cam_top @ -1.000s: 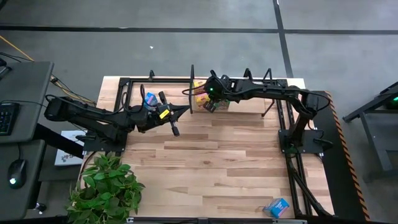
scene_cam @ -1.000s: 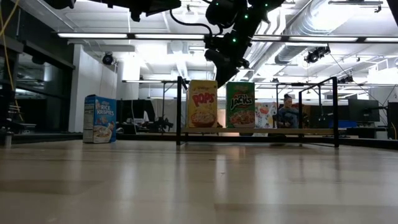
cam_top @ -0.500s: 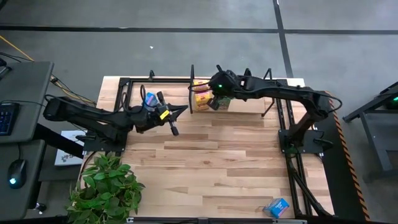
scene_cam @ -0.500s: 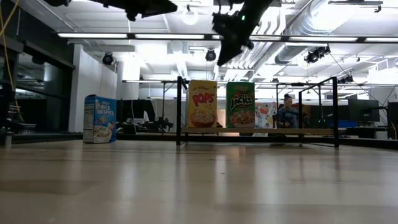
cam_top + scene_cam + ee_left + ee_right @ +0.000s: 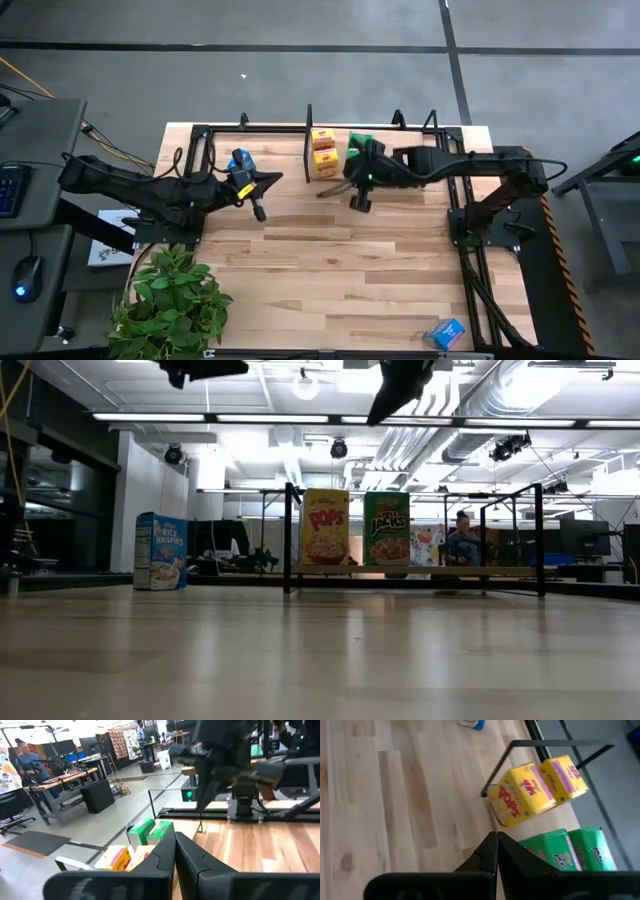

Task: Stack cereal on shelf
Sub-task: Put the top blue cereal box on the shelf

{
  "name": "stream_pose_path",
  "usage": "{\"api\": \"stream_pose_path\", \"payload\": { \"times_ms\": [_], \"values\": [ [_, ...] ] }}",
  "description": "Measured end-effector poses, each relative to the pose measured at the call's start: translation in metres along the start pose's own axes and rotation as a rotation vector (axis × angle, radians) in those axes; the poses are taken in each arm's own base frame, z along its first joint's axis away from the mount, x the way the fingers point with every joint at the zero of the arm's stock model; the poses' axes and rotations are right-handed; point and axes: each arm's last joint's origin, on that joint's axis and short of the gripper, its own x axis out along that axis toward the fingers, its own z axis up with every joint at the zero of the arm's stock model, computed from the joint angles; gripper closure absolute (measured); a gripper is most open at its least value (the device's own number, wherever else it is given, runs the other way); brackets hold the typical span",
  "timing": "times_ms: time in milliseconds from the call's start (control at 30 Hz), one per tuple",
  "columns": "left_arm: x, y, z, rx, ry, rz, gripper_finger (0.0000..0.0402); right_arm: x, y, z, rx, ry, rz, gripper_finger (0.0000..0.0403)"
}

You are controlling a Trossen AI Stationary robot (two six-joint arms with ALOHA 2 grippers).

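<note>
Right gripper (image 5: 360,201) has its fingers pressed together, holding nothing; just beyond its fingertips, yellow boxes (image 5: 532,795) and green boxes (image 5: 565,851) stand on the shelf (image 5: 310,128). Left gripper (image 5: 258,210) is likewise closed and empty, a blue box (image 5: 240,160) beside it

Left gripper (image 5: 175,842) fingers (image 5: 162,857) pressed together, tips meeting, nothing between them. Past tips: two green cereal boxes (image 5: 150,831) side by side; beside them two yellow-orange cereal boxes (image 5: 122,857), partly hidden behind fingers. Boxes stand on light wooden shelf board; black shelf frame (image 5: 172,791) rises behind green pair. Striped wooden worktop (image 5: 260,842) beyond. Other arm (image 5: 225,760), dark, blurred, hangs above worktop, green light lit on it. Background: person (image 5: 27,757) seated at desk, floor grey.
</note>
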Motion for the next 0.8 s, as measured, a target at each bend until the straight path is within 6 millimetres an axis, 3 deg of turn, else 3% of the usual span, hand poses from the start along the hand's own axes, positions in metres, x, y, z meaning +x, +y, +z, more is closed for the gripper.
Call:
{"api": "stream_pose_path", "payload": {
  "times_ms": [167, 267, 400, 600, 800],
  "values": [
    [-0.002, 0.002, -0.003, 0.001, -0.004, 0.029, 0.0401, -0.001, 0.016, -0.005, -0.045, -0.005, -0.005, 0.0403],
    [-0.003, 0.003, -0.003, 0.0, -0.004, 0.028, 0.0402, 0.002, 0.017, -0.028, -0.033, 0.029, -0.004, 0.0403],
    [-0.004, 0.003, -0.002, -0.001, -0.007, 0.026, 0.0401, 0.006, 0.015, -0.074, 0.026, 0.005, -0.007, 0.0403],
    [0.003, 0.004, -0.007, -0.01, 0.017, 0.049, 0.0401, -0.008, 0.008, -0.118, 0.194, -0.351, 0.053, 0.0403],
    [0.016, 0.01, -0.018, 0.013, 0.093, 0.205, 0.0375, -0.01, 0.008, -0.141, 0.237, -0.702, 0.142, 0.0403]
  ]
}}
